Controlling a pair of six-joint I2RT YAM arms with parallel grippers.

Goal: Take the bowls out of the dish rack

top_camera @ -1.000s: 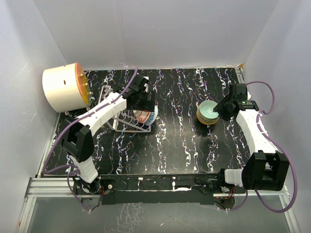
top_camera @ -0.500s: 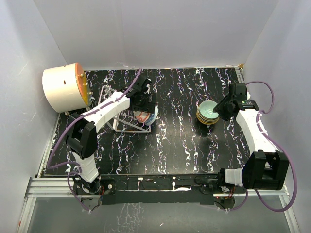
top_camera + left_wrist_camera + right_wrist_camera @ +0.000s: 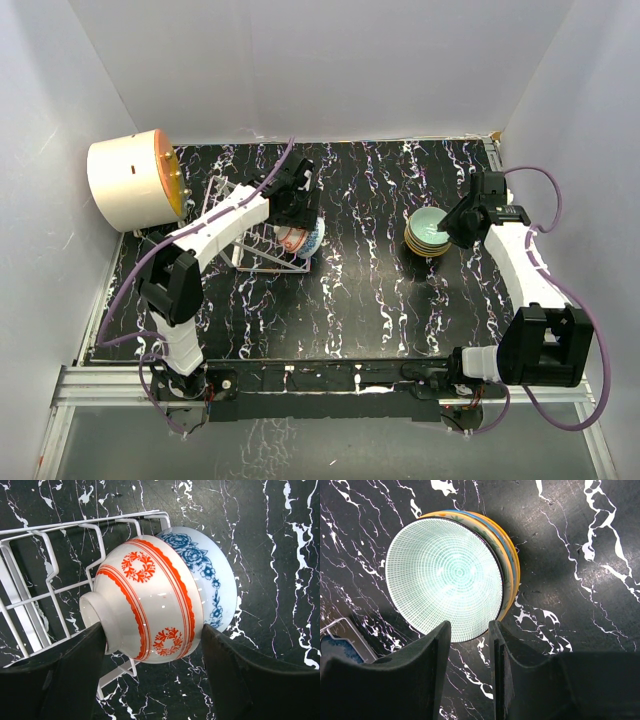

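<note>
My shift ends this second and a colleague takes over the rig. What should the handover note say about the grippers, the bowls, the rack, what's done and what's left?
Left gripper: jaws press both sides of the red-and-white bowl, which lies on its side in the dish rack.
Right gripper: jaws open, empty, at the edge of the stack.
Done: bowls stacked on the table, teal bowl on top.
Left: the red-and-white bowl and the blue-flowered bowl behind it, both in the rack.
</note>
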